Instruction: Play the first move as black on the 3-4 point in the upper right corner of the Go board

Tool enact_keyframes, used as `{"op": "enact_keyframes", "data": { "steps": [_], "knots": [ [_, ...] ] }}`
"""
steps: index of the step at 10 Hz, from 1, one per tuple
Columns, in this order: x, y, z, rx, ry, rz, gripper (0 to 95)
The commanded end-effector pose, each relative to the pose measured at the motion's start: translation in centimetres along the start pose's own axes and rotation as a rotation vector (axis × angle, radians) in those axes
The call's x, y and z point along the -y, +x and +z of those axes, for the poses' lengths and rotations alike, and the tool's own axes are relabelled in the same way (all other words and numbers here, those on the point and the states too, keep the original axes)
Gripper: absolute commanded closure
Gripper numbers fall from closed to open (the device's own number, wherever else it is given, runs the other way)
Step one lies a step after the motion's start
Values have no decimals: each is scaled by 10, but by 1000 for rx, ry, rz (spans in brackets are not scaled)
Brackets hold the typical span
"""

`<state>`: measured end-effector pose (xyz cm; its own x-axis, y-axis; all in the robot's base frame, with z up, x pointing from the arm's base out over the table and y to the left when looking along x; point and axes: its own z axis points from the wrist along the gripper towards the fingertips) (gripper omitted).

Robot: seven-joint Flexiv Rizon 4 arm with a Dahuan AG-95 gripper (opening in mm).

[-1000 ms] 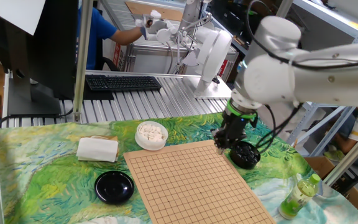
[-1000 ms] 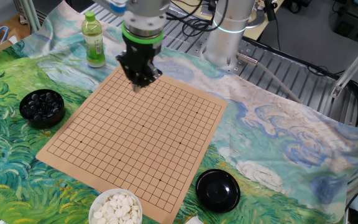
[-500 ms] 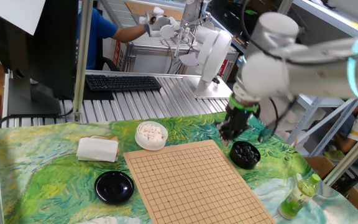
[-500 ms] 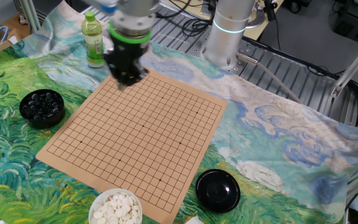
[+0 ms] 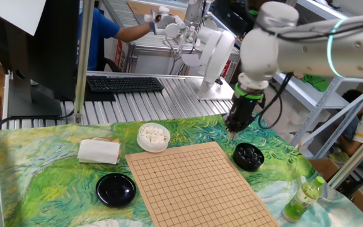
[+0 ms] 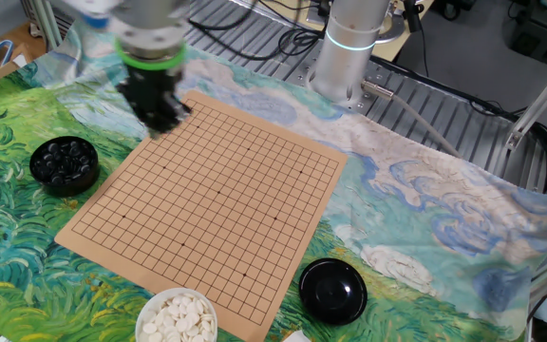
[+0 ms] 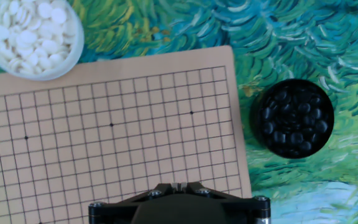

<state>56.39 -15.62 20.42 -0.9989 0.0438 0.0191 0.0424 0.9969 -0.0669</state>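
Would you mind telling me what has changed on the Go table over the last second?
The shut gripper has swung over the Go board toward the bowl of black stones, holding nothing visible. The board remains bare; the bowl of white stones and black lid haven't moved.

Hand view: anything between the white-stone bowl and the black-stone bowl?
Only the Go board's bare corner, no stones on it, between the white-stone bowl and the black-stone bowl, plus painted cloth.

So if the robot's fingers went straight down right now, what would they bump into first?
Most likely the Go board, close to its edge beside the bowl of black stones. The shut fingers hang high, so depth is unclear; they might land on the painted cloth instead.
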Motion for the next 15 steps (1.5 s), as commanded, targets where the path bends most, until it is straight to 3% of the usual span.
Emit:
{"op": "enact_keyframes", "data": {
  "steps": [1, 2, 3, 5, 11, 13, 14, 15],
  "knots": [
    [19, -11, 2, -19, -7, 0, 950],
    [29, -14, 2, -16, -17, -8, 950],
    [32, -13, 7, -9, -3, 9, 950],
    [39, -10, 15, -4, -10, 5, 950],
    [44, -8, 23, -3, -13, 25, 950],
    [44, -8, 23, 1, -32, -14, 950],
    [44, -8, 23, 3, -44, -87, 950],
    [44, -8, 23, 2, -61, -107, 950]
  ]
}}
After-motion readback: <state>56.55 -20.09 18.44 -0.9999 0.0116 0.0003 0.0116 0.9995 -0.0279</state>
